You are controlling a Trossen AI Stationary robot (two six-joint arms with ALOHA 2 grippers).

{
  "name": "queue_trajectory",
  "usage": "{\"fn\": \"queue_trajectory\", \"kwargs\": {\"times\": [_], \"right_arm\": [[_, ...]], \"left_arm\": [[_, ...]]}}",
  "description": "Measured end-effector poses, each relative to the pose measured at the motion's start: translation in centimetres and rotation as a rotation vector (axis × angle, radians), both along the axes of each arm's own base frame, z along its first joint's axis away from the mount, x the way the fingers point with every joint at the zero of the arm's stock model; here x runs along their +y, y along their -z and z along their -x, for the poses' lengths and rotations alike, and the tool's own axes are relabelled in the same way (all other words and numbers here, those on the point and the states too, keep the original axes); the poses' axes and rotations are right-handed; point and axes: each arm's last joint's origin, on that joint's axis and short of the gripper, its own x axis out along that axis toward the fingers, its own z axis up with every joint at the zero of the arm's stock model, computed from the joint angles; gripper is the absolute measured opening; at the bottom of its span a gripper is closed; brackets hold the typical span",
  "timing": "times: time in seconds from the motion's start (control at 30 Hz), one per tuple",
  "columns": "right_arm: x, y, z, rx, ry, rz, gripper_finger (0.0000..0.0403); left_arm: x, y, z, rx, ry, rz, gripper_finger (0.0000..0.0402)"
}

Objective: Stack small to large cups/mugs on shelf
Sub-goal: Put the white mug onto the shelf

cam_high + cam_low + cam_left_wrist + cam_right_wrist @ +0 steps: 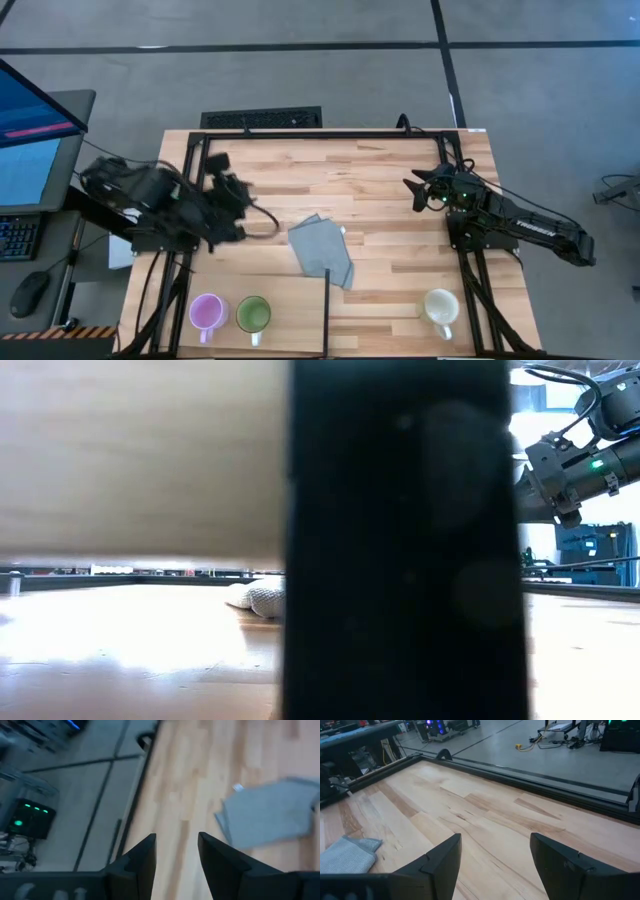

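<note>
A light purple mug (207, 312) and a green mug (253, 314) stand upright side by side on the left part of the pale shelf board (290, 295) at the table's near edge. A cream-white mug (441, 306) stands on the table to its right. My left gripper (240, 200) hovers above the table's left side, well clear of the mugs, open with nothing between its fingers (177, 842). My right gripper (412, 190) waits open over the table's right half (495, 845), also with nothing between its fingers.
A grey folded cloth (322, 250) lies mid-table, just beyond the shelf; it also shows in the left wrist view (270, 815). A black rail (326, 310) runs along the shelf's right edge. In the low view a dark post (400, 540) blocks the middle.
</note>
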Motion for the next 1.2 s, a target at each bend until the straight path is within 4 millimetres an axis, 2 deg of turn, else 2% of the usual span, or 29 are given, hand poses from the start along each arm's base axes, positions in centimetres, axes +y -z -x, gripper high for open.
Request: {"fn": "queue_trajectory", "kwargs": {"times": [0.27, 0.43, 0.53, 0.67, 0.87, 1.2], "right_arm": [[0.0, 0.0, 0.0, 0.002, -0.001, 0.002, 0.026], [0.0, 0.0, 0.0, 0.016, -0.008, 0.021, 0.026], [0.0, 0.0, 0.0, 0.017, -0.009, 0.022, 0.026], [0.0, 0.0, 0.0, 0.017, -0.009, 0.023, 0.026], [0.0, 0.0, 0.0, 0.036, -0.019, 0.049, 0.026], [0.0, 0.0, 0.0, 0.042, -0.022, 0.055, 0.026]], "left_arm": [[2.3, -2.6, 3.7, -0.168, -0.057, -0.104, 0.0138], [3.1, -3.3, 5.4, -0.212, -0.078, -0.133, 0.0138], [3.7, -3.0, 6.4, -0.237, -0.128, -0.188, 0.0138], [4.5, -1.6, 7.9, -0.261, -0.185, -0.212, 0.0138], [5.5, 2.0, 10.1, -0.283, -0.234, -0.172, 0.0138], [5.9, 9.0, 11.1, -0.39, -0.229, -0.148, 0.0138]]}}
